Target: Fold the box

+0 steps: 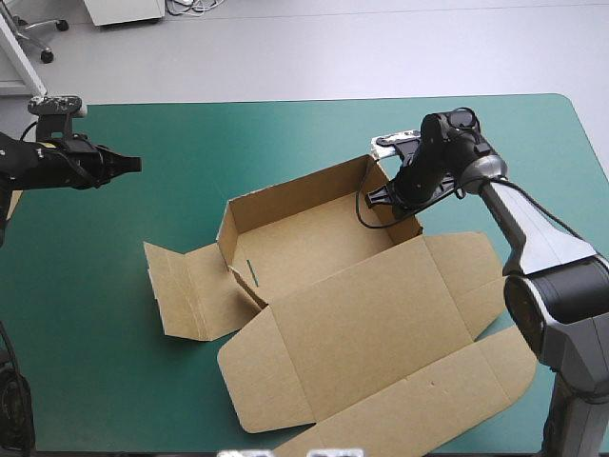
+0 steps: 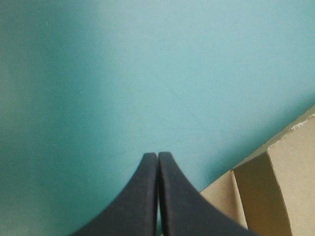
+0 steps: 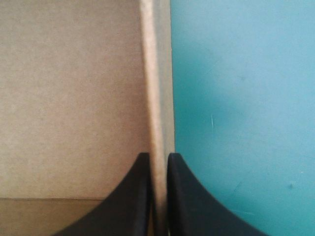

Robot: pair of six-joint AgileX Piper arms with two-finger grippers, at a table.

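The brown box (image 1: 362, 324), plain matte board, sat mid-bench (image 1: 285, 133) as an open tray, its broad lid flat toward the near edge and a creased flap splayed left. The right fingers (image 3: 145, 164), curved black fins, pinched the tray's thin upright right-hand wall. The left fingers (image 2: 151, 164) met in a pointed arch above the smooth teal-green cover near the bench's left edge.

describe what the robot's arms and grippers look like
The left gripper and right gripper each have two broad black fingers curved like fins. The right arm has silver-grey links with black joints; the left arm shows only black.
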